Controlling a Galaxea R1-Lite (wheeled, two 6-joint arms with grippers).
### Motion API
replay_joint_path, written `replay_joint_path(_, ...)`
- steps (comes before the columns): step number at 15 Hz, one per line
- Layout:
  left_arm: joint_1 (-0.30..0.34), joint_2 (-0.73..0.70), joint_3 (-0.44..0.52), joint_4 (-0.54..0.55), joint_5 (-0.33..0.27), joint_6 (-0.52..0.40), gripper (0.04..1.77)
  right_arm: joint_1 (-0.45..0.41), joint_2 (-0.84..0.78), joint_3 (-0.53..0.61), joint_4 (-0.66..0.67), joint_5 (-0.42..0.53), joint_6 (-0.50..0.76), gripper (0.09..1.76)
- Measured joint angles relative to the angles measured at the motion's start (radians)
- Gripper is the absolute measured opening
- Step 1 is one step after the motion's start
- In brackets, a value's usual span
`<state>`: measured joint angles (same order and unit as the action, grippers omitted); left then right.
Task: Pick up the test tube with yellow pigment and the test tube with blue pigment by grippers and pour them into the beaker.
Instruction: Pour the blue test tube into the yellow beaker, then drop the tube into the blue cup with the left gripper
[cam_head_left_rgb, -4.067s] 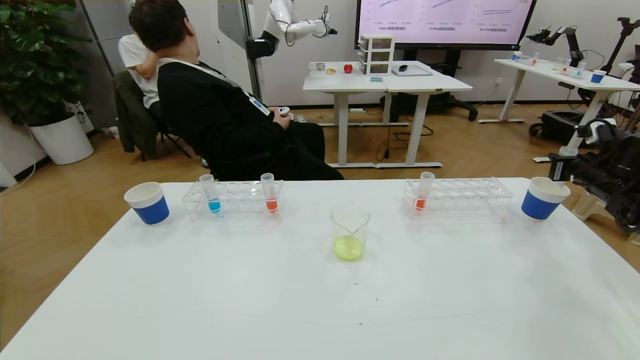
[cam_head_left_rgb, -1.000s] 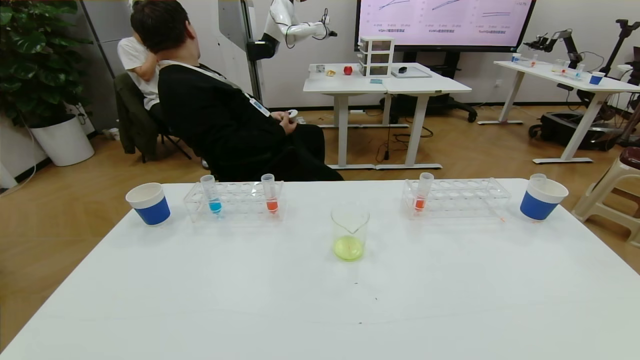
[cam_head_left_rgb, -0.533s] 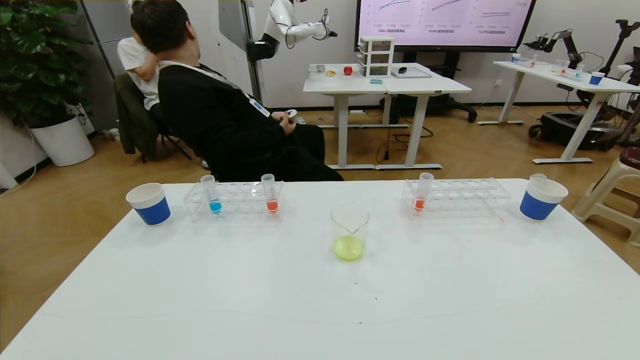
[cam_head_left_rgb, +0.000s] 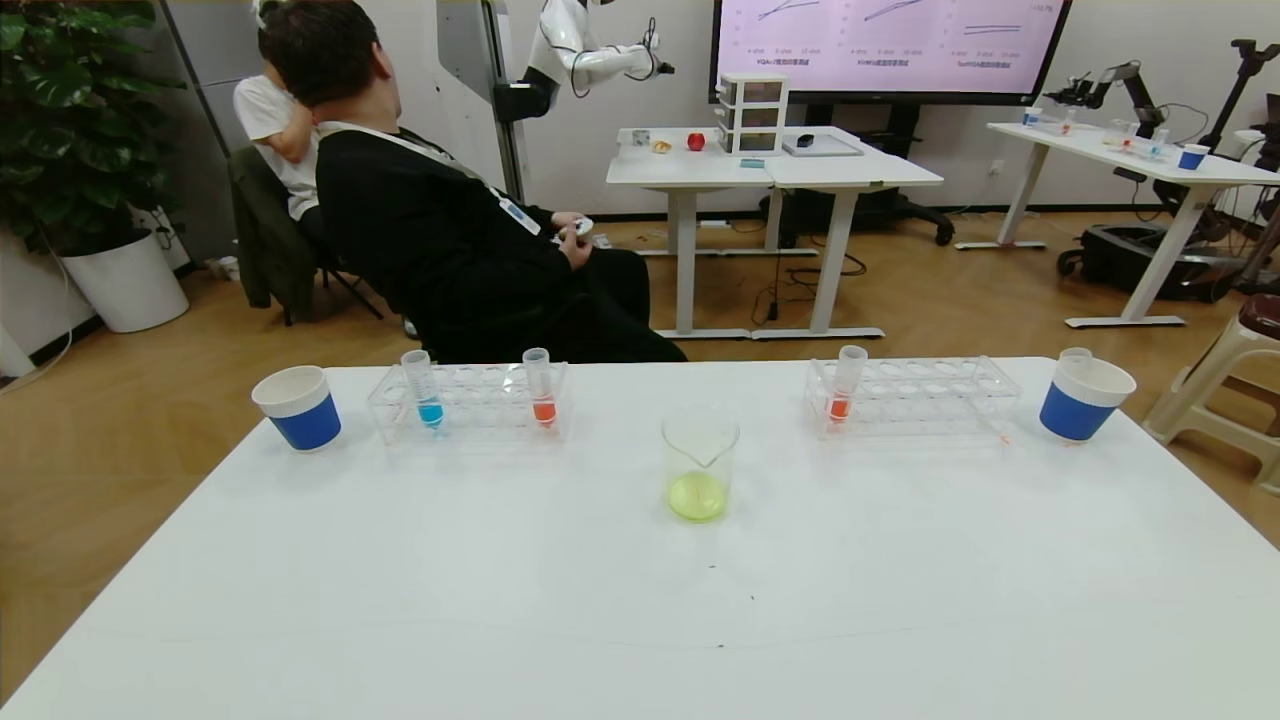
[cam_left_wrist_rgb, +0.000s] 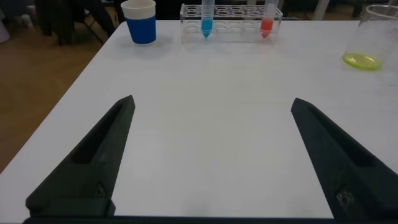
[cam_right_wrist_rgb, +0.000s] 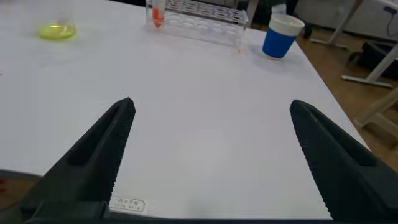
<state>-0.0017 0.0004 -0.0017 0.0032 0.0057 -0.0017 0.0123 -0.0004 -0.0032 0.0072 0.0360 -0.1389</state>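
Observation:
The beaker (cam_head_left_rgb: 700, 468) stands mid-table with yellow-green liquid in its bottom; it also shows in the left wrist view (cam_left_wrist_rgb: 367, 37) and the right wrist view (cam_right_wrist_rgb: 56, 25). The test tube with blue pigment (cam_head_left_rgb: 424, 390) stands upright at the left end of the left rack (cam_head_left_rgb: 470, 405), also seen in the left wrist view (cam_left_wrist_rgb: 206, 15). No tube with yellow liquid shows. My left gripper (cam_left_wrist_rgb: 212, 101) and right gripper (cam_right_wrist_rgb: 211, 103) are both open and empty, low over the near part of the table, far from the racks. Neither shows in the head view.
Orange-red tubes stand in the left rack (cam_head_left_rgb: 540, 388) and the right rack (cam_head_left_rgb: 845, 385). Blue-and-white paper cups stand at far left (cam_head_left_rgb: 295, 405) and far right (cam_head_left_rgb: 1082, 398); a clear tube top (cam_head_left_rgb: 1075, 353) pokes up at the right cup. A seated person (cam_head_left_rgb: 450, 230) is behind the table.
Four seconds ago my right gripper was at the right paper cup; it has since left the head view. Over the last second nothing on the table has moved.

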Motion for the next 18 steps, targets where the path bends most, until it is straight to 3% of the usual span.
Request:
replay_joint_path(5,0.0,0.0,0.0,0.0,0.0,0.002,1.75,-0.001,0.0,0.003,-0.003,-0.032,0.13,1.74)
replay_joint_path(11,0.0,0.0,-0.004,0.007,-0.006,0.019,1.75,-0.001,0.0,0.003,-0.004,-0.035,0.141,1.74)
replay_joint_path(14,-0.003,0.047,-0.095,0.017,-0.051,0.032,1.75,-0.001,0.0,0.003,-0.004,-0.035,0.141,1.74)
replay_joint_path(18,-0.015,0.29,-0.313,-0.043,-0.064,0.019,1.75,-0.001,0.0,0.003,-0.004,-0.035,0.141,1.74)
